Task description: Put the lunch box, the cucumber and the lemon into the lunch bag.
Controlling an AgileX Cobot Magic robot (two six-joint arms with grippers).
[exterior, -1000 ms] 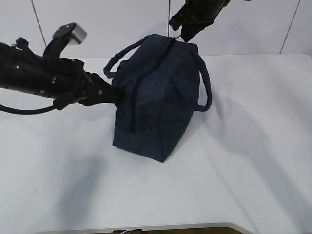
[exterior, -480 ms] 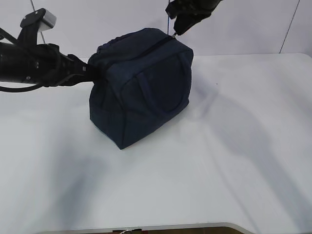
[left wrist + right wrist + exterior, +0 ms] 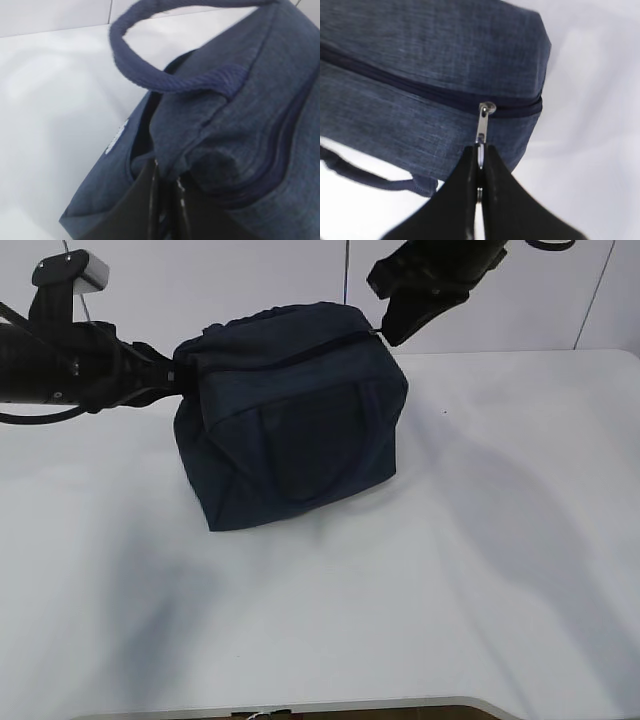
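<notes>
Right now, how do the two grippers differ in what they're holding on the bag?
The left gripper pinches a fold of fabric at the bag's end; the right gripper pinches the silver zipper pull. The left reaches in level from the side, at the bag's left end in the exterior view; the right comes down from above at the opposite end. Both are shut and gripping the same bag, whose zipper looks closed.

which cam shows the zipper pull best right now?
Right wrist view: the silver zipper pull hangs close-up and sharp, pinched by the right gripper, at the zipper's end on the lunch bag. The exterior view shows only a tiny glint there. The left wrist view shows the zipper line, no pull.
</notes>
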